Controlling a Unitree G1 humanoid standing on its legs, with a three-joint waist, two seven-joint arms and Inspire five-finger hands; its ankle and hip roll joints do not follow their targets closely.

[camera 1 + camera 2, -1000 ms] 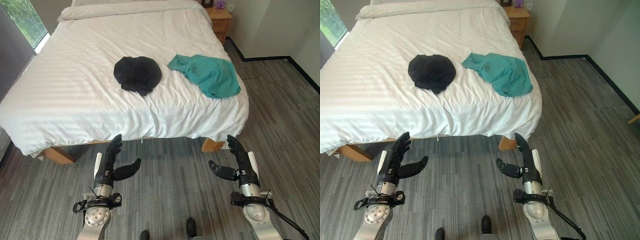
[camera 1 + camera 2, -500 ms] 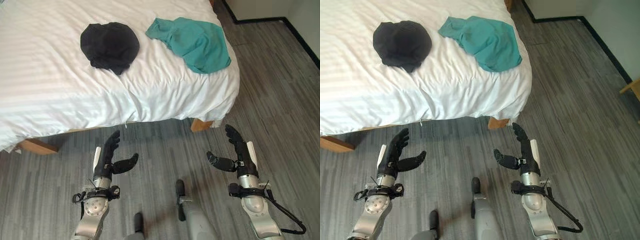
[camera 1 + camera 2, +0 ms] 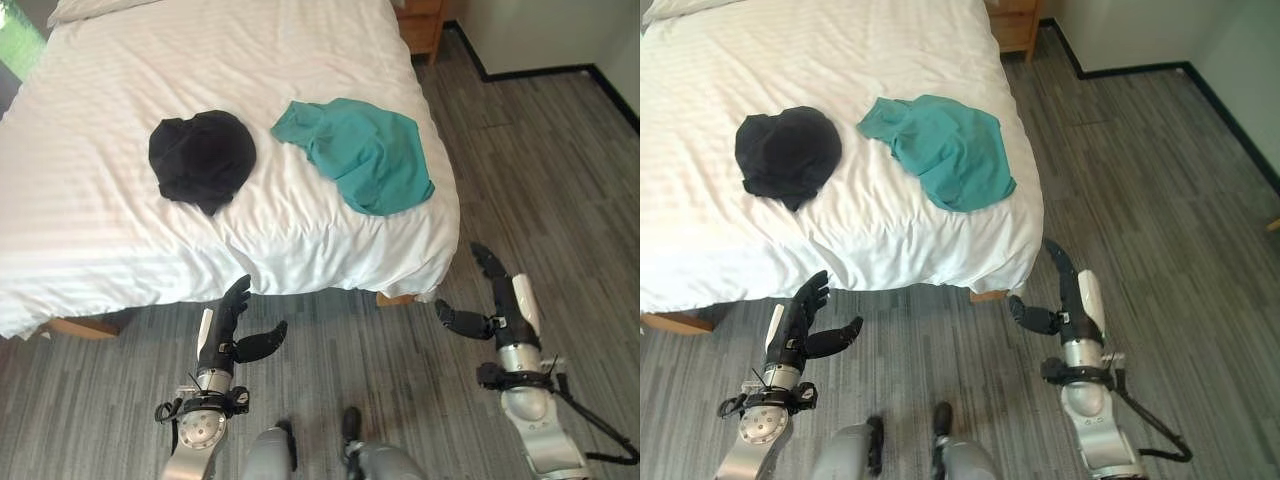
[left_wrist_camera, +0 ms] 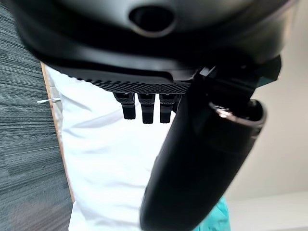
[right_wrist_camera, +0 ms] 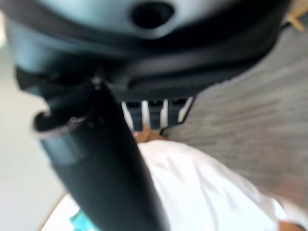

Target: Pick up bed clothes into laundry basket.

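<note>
Hands, left (image 3: 228, 325) and right (image 3: 497, 300), open and empty over floor (image 3: 560, 170); black (image 3: 201, 158) and teal clothes (image 3: 363, 151) on bed (image 3: 100, 240).

— What do you see at the top of the frame?
— You have a wooden nightstand (image 3: 422, 22) by the wall, beside the bed (image 3: 120, 250); grey plank floor (image 3: 540, 170) runs down the right.

A: Head pair, high, facing down toward 12 o'clock; both share the bed (image 3: 120, 230) and floor (image 3: 560, 170).
B: Wrist pair, very close, each facing the bed's edge.
</note>
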